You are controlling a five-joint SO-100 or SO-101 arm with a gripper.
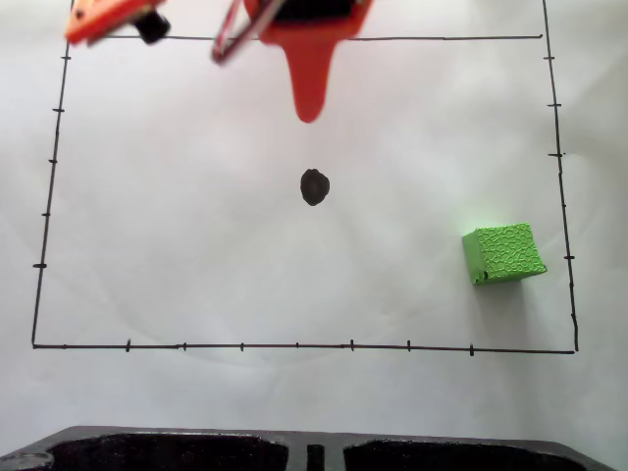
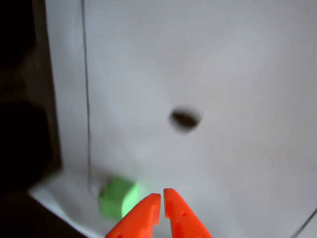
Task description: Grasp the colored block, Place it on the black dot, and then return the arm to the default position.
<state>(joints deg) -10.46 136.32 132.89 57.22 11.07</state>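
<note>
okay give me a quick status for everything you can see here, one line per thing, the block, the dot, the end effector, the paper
green cube: resting flat on the paper, inside the drawn border near its right side in the fixed view, not held.
black dot: uncovered, nothing on it.
end effector: shut, empty, fingertips almost touching in the wrist view, away from the cube.
white paper: lying flat, black border with tick marks drawn on it.

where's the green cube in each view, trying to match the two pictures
Fixed view: small bright green textured cube at lower right, inside the drawn border's right line.
Wrist view: it sits bottom left, beside the orange end effector tips.
Shared landmark: the roundish black ink dot.
</note>
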